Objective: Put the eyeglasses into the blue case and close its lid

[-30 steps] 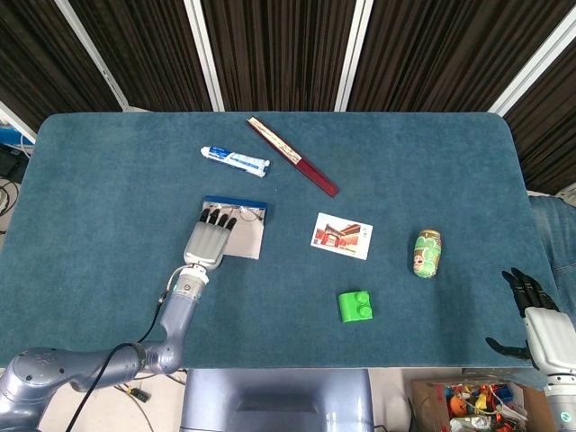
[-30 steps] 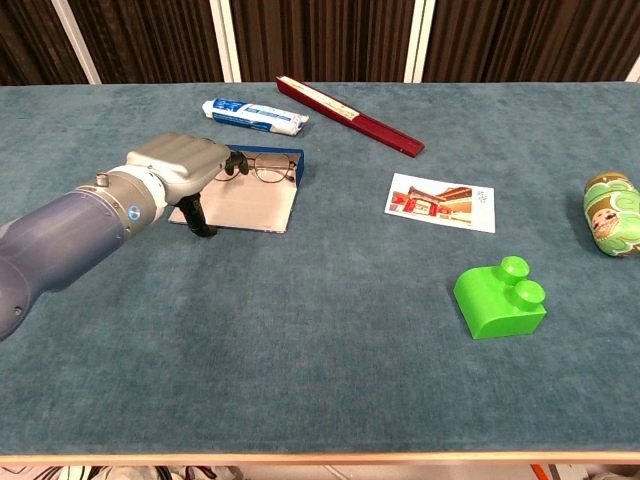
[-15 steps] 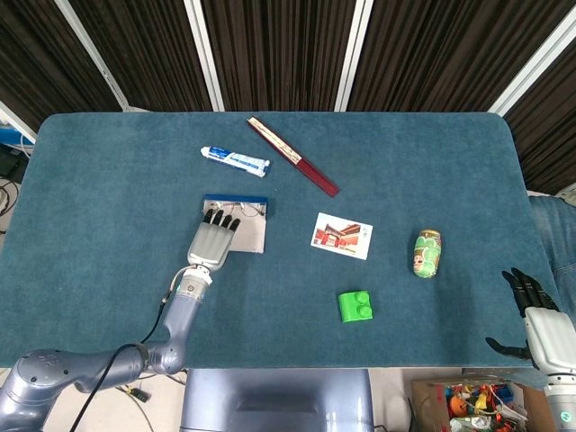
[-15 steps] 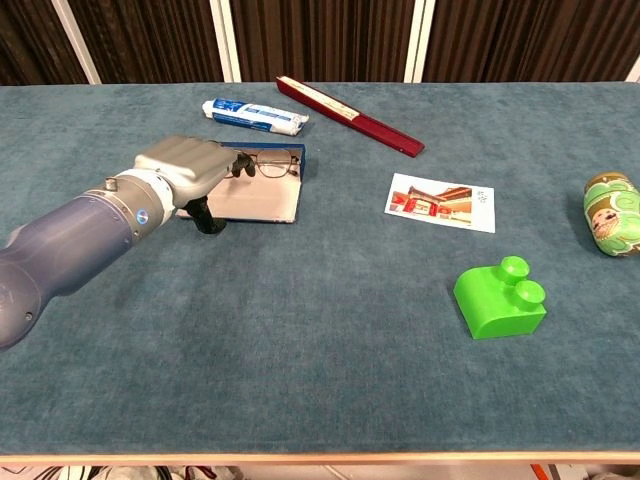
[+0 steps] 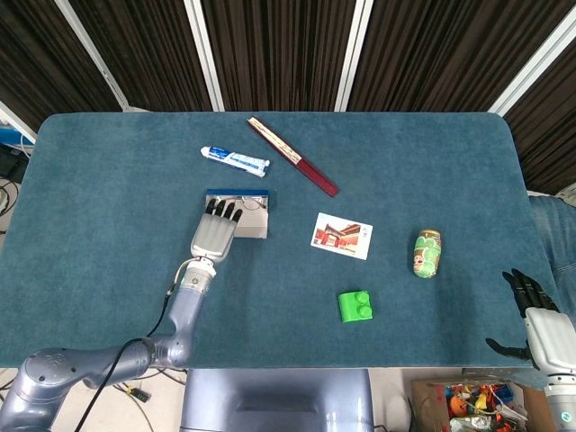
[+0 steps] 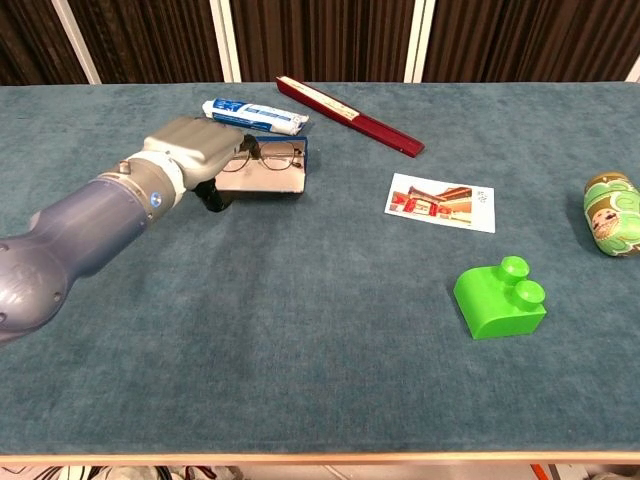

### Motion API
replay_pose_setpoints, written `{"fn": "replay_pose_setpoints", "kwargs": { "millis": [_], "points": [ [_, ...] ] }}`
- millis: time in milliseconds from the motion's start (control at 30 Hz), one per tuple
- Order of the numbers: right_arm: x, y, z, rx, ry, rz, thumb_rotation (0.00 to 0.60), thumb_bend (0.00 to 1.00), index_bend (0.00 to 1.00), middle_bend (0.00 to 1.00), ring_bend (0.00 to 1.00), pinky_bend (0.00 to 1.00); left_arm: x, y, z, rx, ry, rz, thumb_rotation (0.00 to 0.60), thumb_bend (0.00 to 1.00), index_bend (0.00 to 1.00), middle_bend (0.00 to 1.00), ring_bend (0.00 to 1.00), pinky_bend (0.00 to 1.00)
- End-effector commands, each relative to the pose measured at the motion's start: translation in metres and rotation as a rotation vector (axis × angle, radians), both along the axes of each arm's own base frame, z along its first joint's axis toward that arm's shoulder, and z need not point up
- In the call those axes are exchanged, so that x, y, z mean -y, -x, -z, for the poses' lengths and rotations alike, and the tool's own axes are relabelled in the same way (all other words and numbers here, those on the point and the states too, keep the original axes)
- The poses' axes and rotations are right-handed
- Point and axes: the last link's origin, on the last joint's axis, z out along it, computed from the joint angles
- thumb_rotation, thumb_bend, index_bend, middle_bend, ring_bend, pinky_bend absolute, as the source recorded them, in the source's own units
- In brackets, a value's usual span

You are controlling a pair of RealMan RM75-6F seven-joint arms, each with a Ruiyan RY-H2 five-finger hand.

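While one left hand (image 6: 195, 150) tilts one blue case (image 6: 268, 178).

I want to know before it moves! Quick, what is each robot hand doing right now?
Left hand: tilting up the open blue case by its left edge, fingers by the eyeglasses.
Right hand: open, holding nothing.

The soft bench (image 5: 432, 162) is dark blue-green all over. On it sit a bright green plastic block with two round bumps (image 6: 499, 297), a white and blue toothpaste tube (image 5: 235, 161), a long dark red flat stick with a pale stripe (image 5: 292, 156), a white card with a red building picture (image 5: 342, 236), and a green painted doll with a cream face (image 5: 427, 253). The blue glasses case with a pale grey inside (image 6: 268, 172) holds thin dark-rimmed eyeglasses (image 6: 272, 154), and the silver-grey left hand with black fingertips (image 5: 215, 233) sits on a blue-grey arm (image 6: 70, 240).
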Motion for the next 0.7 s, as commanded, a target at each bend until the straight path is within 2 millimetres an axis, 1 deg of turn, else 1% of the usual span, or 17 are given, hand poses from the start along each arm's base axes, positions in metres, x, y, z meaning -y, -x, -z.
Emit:
{"fn": "replay_pose_setpoints", "kwargs": {
  "millis": [33, 233, 433, 700],
  "points": [
    [0.0, 0.0, 0.0, 0.001, -0.001, 0.002, 0.6, 0.14, 0.0, 0.0, 0.03, 0.18, -0.007, -0.006, 0.0, 0.003, -0.018, -0.005, 0.6, 0.43, 0.22, 0.14, 0.09, 0.1],
    [0.0, 0.0, 0.0, 0.005, -0.002, 0.006, 0.6, 0.15, 0.0, 0.0, 0.03, 0.18, -0.015, -0.008, 0.001, 0.012, -0.034, -0.024, 0.6, 0.43, 0.27, 0.14, 0.09, 0.1],
    [0.0, 0.0, 0.0, 0.006, -0.003, 0.009, 0.6, 0.15, 0.0, 0.0, 0.03, 0.18, -0.014, -0.002, 0.005, 0.016, -0.022, -0.039, 0.6, 0.42, 0.35, 0.14, 0.09, 0.1],
    [0.0, -0.001, 0.0, 0.008, -0.004, 0.012, 0.6, 0.15, 0.0, 0.0, 0.03, 0.18, -0.014, 0.003, 0.003, 0.025, -0.024, -0.039, 0.6, 0.4, 0.43, 0.14, 0.09, 0.1]
  ]
}}
